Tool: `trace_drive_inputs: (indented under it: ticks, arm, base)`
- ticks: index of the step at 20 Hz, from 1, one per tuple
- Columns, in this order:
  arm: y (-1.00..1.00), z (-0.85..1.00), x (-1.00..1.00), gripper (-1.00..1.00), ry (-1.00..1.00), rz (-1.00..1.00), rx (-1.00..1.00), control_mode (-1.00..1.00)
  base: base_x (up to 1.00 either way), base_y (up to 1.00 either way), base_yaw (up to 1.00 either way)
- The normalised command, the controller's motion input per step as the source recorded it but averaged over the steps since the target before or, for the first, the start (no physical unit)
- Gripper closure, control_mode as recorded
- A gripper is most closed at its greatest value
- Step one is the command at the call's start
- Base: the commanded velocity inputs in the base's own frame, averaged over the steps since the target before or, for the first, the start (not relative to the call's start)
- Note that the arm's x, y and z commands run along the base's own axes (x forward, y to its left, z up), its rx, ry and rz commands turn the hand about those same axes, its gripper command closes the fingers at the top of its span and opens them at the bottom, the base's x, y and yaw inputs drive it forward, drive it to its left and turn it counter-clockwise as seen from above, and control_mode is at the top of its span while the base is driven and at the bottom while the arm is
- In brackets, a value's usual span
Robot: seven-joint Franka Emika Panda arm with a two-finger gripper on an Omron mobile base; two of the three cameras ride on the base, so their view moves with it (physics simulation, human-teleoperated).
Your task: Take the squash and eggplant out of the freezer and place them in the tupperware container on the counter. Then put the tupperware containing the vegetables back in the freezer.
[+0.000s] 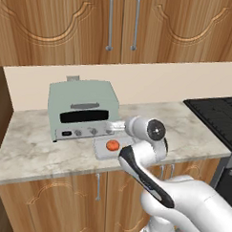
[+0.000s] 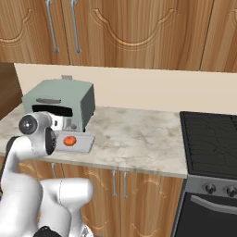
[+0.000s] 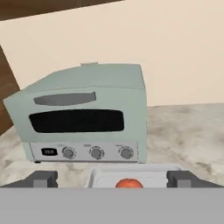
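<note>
The squash (image 1: pixel 112 145) lies inside the tupperware container (image 1: pixel 101 151), a small orange-red ball resting on the tray's pale floor. The container sits flat on the beige marbled worktop (image 1: pixel 35 148), just in front of the mint-green toaster oven (image 1: pixel 82 115) and close to the worktop's front edge. In the right base view the squash (image 2: pixel 70 140) shows near the middle of the container (image 2: pixel 83 144), with the toaster oven (image 2: pixel 60 104) behind it against the cream wall. The gripper (image 3: pixel 112 180) hovers above the container's near side, its two dark fingers (image 3: pixel 42 178) spread wide apart and holding nothing; in the hand view they stand at either side of the container (image 3: pixel 103 176), with the squash (image 3: pixel 129 183) between them, lower down. A black stovetop (image 2: pixel 210 141) lies to the right, well apart from the container. Brown wooden cabinet doors (image 1: pixel 69 20) hang above.
</note>
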Motion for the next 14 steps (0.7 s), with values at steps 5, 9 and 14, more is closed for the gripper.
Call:
trace_drive_inputs:
  ticks: [5,9,14]
  arm:
    - [-0.1,1.0,-0.72,-1.0,0.18,0.0,0.0,-1.0]
    - [-0.22,0.66,-0.71,-1.0,0.34,0.0,0.0,-1.0]
    - [-0.31,0.03,-0.69,-1.0,0.36,0.0,0.0,-1.0]
  base:
    - [0.0,0.0,0.0]
    - [0.0,0.0,0.0]
    - [0.0,0.0,0.0]
